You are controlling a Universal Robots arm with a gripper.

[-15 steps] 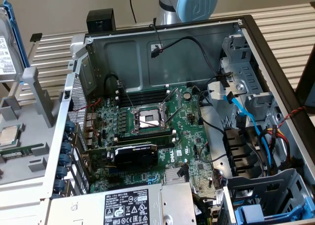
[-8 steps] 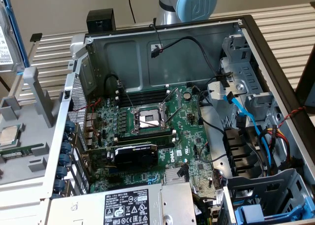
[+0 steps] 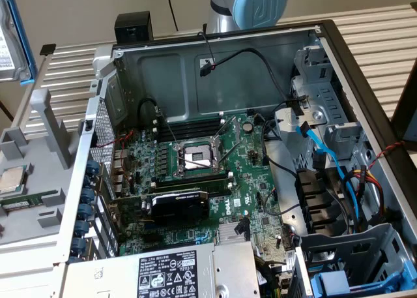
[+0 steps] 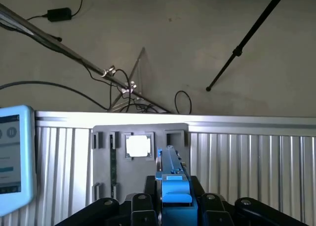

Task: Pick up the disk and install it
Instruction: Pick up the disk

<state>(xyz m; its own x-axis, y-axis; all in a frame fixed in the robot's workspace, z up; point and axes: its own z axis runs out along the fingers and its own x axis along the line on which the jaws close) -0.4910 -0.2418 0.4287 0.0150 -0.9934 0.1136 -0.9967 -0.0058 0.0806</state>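
At the exterior view's far left, high in the corner, the disk (image 3: 6,47) hangs in the air over the grey tray (image 3: 39,122). Its silver face and blue frame are cut off by the picture's edge. In the wrist view the gripper (image 4: 174,206) has its black fingers (image 4: 142,206) closed part-way onto the disk (image 4: 173,184), which stands edge-on between them (only the blue frame shows there, not the metal body). That view looks down past the disk onto the tray (image 4: 103,166) and the small square chip (image 4: 138,146) lying in it.

In the exterior view the chip (image 3: 12,179) and a green memory stick (image 3: 29,199) lie on the tray. Further right, the open computer case (image 3: 215,50) lies on the slatted table (image 3: 384,37), well apart from the disk. Inside it are the green circuit board (image 3: 247,200), the processor socket (image 3: 197,156), a black graphics card (image 3: 177,203) and, at the near edge, the labelled power supply (image 3: 163,275). The arm's blue-capped joint (image 3: 257,1) stands behind the case's back wall. Toward the exterior view's right, a light blue cable (image 3: 326,161) runs beside the grey drive bays (image 3: 326,109). A second blue frame (image 3: 339,285) sits in the lower right corner of the case.
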